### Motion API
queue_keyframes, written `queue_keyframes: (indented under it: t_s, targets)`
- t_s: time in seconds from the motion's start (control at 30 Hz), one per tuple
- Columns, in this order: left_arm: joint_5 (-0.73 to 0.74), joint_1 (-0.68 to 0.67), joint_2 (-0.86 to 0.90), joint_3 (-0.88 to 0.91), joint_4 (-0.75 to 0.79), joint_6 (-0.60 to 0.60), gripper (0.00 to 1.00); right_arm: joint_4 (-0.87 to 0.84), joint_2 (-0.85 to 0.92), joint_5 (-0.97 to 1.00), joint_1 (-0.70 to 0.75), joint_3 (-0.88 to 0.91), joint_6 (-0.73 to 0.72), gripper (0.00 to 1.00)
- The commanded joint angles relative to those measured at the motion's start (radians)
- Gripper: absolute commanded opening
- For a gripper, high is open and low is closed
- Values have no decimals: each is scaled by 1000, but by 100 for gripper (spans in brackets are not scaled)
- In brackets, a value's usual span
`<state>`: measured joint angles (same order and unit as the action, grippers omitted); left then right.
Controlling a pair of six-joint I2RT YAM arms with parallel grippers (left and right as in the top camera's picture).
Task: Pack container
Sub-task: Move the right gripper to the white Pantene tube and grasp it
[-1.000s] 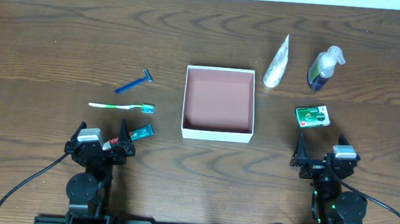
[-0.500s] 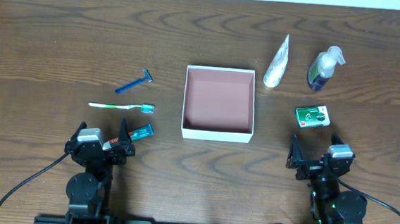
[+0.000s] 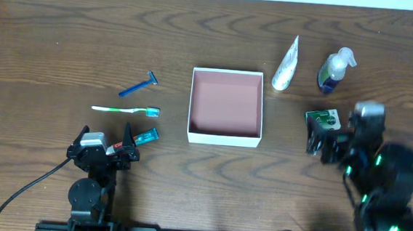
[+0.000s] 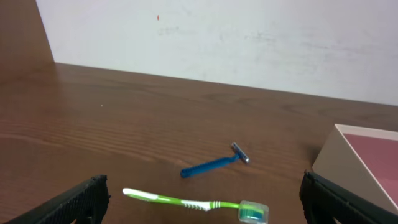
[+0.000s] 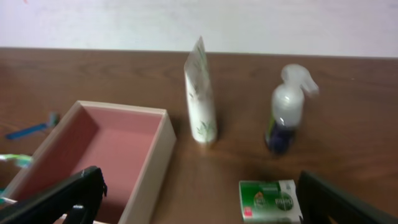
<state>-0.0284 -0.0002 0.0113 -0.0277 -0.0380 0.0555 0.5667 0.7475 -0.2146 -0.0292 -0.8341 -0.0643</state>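
Note:
The container (image 3: 223, 136), a shallow square box with white walls and a pinkish-brown inside, sits mid-table and holds nothing; it also shows in the right wrist view (image 5: 152, 162) and at the right edge of the left wrist view (image 4: 348, 152). My left gripper (image 3: 105, 141) is open near the front edge, in front of a green toothbrush (image 3: 125, 110) (image 4: 193, 202). My right gripper (image 3: 330, 144) is open and raised, blurred, just in front of a small green packet (image 3: 321, 119) (image 5: 270, 200).
A blue razor (image 3: 138, 85) (image 4: 214, 164) lies left of the container. A small teal tube (image 3: 146, 135) lies by the left gripper. A white tube (image 3: 286, 63) (image 5: 200, 93) and a pump bottle (image 3: 333, 70) (image 5: 286, 112) stand at the back right.
My right arm has lifted and moved forward toward the green packet, now partly over it. The left arm has not moved.

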Motion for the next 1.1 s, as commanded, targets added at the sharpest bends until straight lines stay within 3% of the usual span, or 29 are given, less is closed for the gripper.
queue_keyframes:
  t_s: [0.0,0.17,0.33,0.5,0.67,0.93,1.07]
  targets:
    - [-5,5,-1,24,-33,-5,98,140,213,-53,0,-256,26,99]
    - [-5,6,-1,24,-33,-5,98,454,555,-53,-58,-676,92,99]
    - [-5,5,-1,24,-33,-5,98,513,777,-104,-106,-898,84,99]
    - [-5,6,-1,24,-33,-5,98,427,879,-139,-120,-906,89,99]
    - [-5,6,-1,24,-33,-5,98,398,957,-18,-121,-906,33,89]
    - [-5,6,-1,24,-33,-5,98,381,1067,219,-156,-906,-55,88]
    - [-5,6,-1,24,-33,-5,98,369,1116,241,-173,-906,-78,80]
